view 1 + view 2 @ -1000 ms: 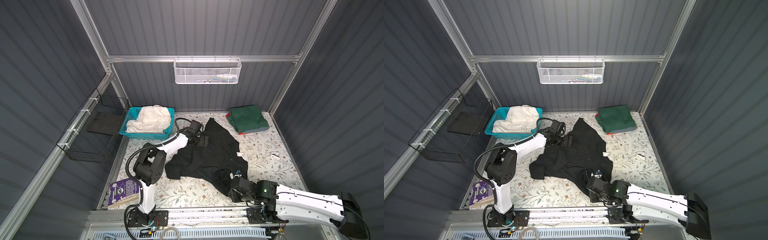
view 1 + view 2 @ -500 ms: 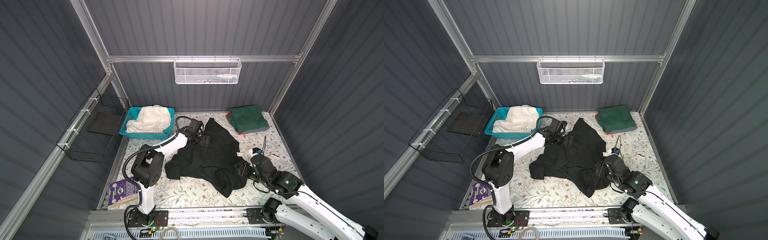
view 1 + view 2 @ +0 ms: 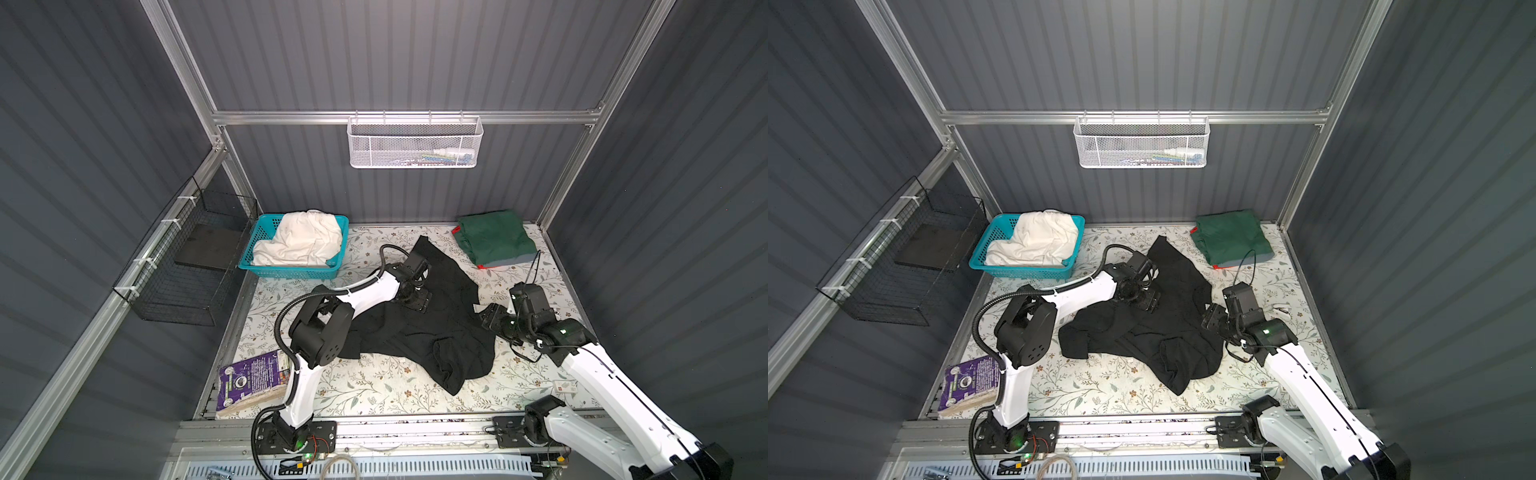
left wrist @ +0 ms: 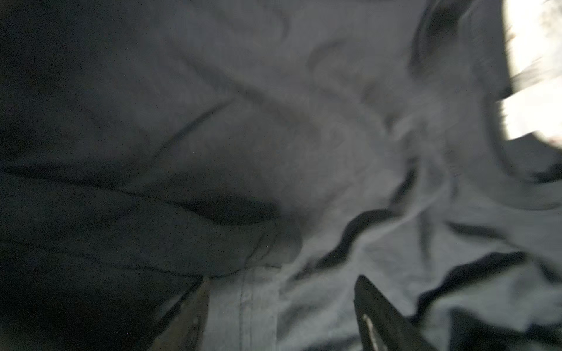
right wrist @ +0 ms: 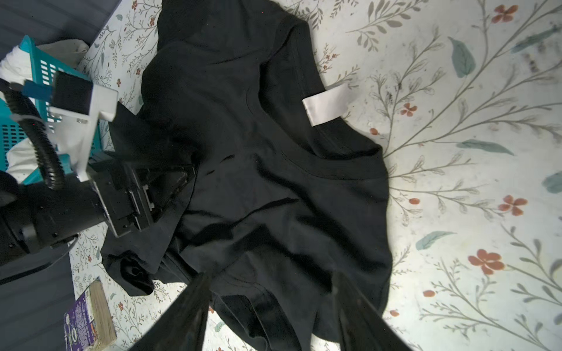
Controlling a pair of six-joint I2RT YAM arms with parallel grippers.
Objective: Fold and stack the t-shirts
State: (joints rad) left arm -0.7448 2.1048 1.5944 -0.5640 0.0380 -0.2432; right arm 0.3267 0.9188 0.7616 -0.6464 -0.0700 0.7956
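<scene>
At the back left of the table (image 3: 374, 386), a turquoise lattice basket (image 3: 299, 272) holds a crumpled cream-white t-shirt (image 3: 303, 239) heaped above its rim. On the back wall hangs a white mesh basket (image 3: 415, 143) with a few things in it too small to name. On the left wall a black wire basket (image 3: 187, 266) holds a dark flat slab (image 3: 208, 249).

The black t-shirt (image 3: 449, 328) lies rumpled and unfolded across the middle of the table. At the back right sits a folded stack: a dark green t-shirt (image 3: 494, 237) on top, with a grey layer (image 3: 507, 262) and a red layer (image 3: 457, 230) peeking out beneath.

The left end effector (image 3: 417, 301) is down on the black t-shirt's far part. The blurred left wrist view shows its fingers (image 4: 380, 316) apart with black cloth between them. The right end effector (image 3: 488, 320) is at the shirt's right edge by the collar, with its fingers (image 5: 188, 310) spread and gripping nothing.

Only the right wrist view shows clearly the white label (image 5: 327, 103) sticking out at the collar. Only the top views show the folded stack and the wall baskets. A purple book (image 3: 253, 380) lies at the front left corner.
</scene>
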